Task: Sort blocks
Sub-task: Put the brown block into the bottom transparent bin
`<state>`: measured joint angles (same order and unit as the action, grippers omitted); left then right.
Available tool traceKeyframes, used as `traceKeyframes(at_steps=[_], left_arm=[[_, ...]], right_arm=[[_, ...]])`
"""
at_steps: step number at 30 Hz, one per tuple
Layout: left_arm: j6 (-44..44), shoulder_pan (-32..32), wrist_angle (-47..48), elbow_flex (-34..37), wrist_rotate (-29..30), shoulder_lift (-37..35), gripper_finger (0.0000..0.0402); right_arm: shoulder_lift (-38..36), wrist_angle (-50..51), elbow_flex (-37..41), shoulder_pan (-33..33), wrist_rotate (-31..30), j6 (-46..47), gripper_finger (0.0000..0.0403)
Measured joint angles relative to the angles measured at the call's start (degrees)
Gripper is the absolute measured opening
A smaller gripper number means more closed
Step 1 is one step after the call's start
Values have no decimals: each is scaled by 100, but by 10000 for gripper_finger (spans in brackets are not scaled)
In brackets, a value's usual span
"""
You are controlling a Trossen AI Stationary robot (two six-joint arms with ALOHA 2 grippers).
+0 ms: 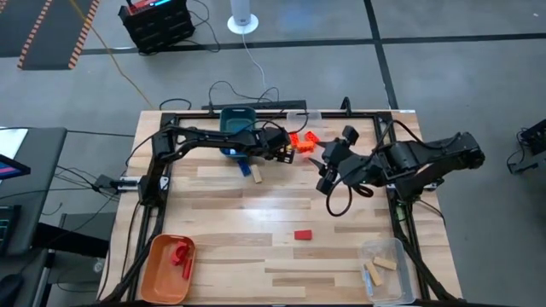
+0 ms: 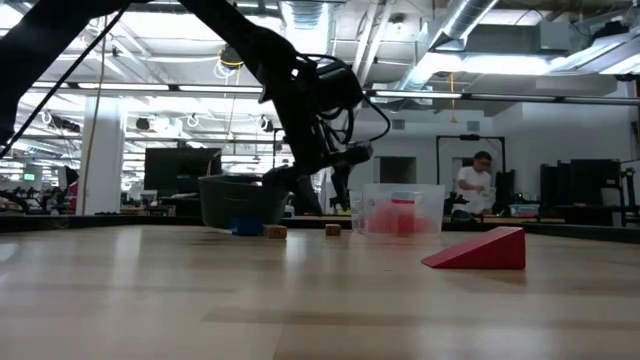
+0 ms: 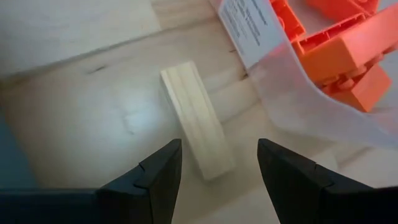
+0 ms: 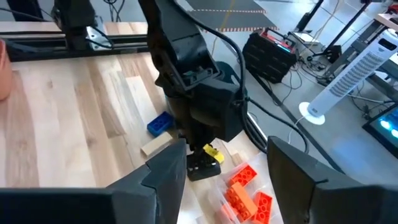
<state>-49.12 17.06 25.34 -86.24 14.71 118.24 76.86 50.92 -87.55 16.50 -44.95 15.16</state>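
An orange bin (image 1: 152, 275) at the near left corner of the table (image 1: 256, 213) holds red blocks (image 1: 181, 254). A clear bin (image 1: 386, 271) at the near right corner holds a few plain wood blocks (image 1: 378, 266). At the far edge a teal bin (image 1: 237, 128) sits just left of a clear container (image 3: 292, 93) filled with orange bricks (image 1: 304, 141). What lies inside the teal bin is hidden by the left arm.

A red wedge block (image 1: 303, 234) lies alone on the table toward the near right, well apart from everything else; the low view shows its sloped top (image 2: 480, 250). A slim plain wood block (image 3: 198, 119) lies on the table just beside the clear container, pale with a lengthwise groove, and a blue studded brick (image 4: 160, 124) sits near the teal bin.

The left gripper (image 3: 219, 163) hovers over the slim wood block with its fingers spread, not touching it. The right gripper (image 4: 227, 167) hangs to the right of the orange bricks, fingers apart and empty, facing the left arm.

Only the left wrist view shows the wood block's grain and a white label on the clear container. Only the right wrist view shows the blue brick plainly, along with a second wood block (image 4: 155, 145) beside it. The low view alone shows a person (image 2: 471, 185) far off in the room.
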Motion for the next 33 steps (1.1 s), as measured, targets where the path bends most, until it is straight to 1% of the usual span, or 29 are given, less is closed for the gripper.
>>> traceKeyframes(at_steps=[3,10,16,20,29,33], left_arm=[[123,-18,9,-4,119,-19,203],[509,-24,95,-208,119,-22,203],[826,14,114,-256,-87,-4,203],[1019,65,320,-256,-95,6,203],[2077,107,535,-256,-93,7,203],[2297,113,481,-256,-91,6,203]], right_arm=[[0,-1,0,52,-2,2,208],[0,-20,0,63,-9,1,200],[0,-97,-2,63,-13,0,196],[0,-231,-2,63,-13,-3,195],[0,-355,0,63,-13,-11,195],[0,-396,-1,63,-13,-11,195]])
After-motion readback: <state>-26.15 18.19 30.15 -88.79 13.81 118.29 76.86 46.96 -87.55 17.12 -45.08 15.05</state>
